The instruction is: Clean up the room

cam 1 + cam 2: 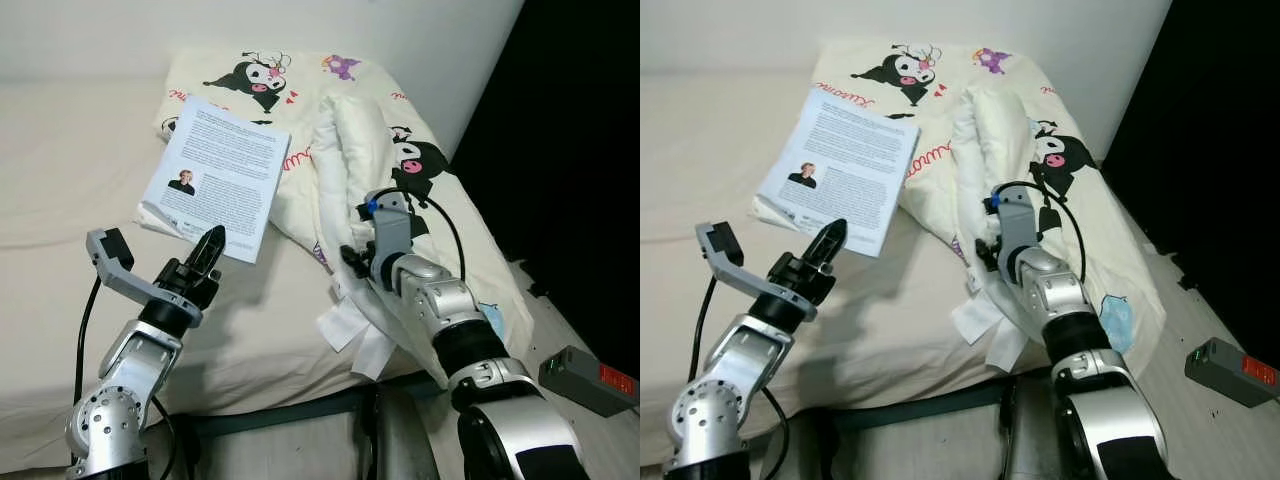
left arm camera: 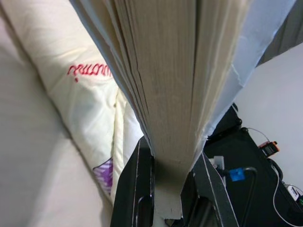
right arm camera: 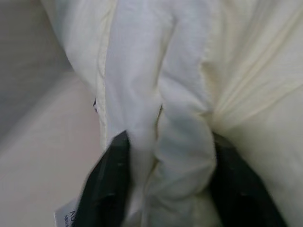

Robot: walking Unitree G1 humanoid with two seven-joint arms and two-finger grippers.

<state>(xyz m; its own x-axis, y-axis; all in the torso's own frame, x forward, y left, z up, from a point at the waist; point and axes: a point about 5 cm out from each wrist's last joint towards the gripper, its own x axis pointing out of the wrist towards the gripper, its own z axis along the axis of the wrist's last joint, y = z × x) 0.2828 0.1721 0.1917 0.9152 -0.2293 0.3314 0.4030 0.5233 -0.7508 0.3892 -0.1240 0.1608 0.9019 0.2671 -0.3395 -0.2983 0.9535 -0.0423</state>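
Closest to me, my left end effector (image 1: 207, 250) has its two black fingers pinching the near edge of the book (image 1: 218, 175), and the wrist view looks straight up the page block clamped between them. The book is held back cover up above the bed (image 1: 60, 170), its far corner over the quilt (image 1: 400, 170). Just to the right, my right end effector (image 1: 985, 255) is buried in a white fold of that quilt; in its wrist view the fingers (image 3: 106, 187) are squeezed around a bunch of the fabric. So I've got both things in hand but neither is tidied yet: the quilt is a rumpled heap along the bed's right side, with tags (image 1: 352, 335) hanging off the edge, and the book is held up off the bed. I'd call the cleanup barely begun, with putting the book away and straightening the quilt both ahead. On the floor to the right there's a grey box (image 1: 588, 380) with a red label, another candidate for tidying. Farther back, the cartoon print runs up to the wall (image 1: 250, 25). I can't see the right fingertips from the head camera, the dark area at right is unreadable, and how the quilt lies under the book is hidden.
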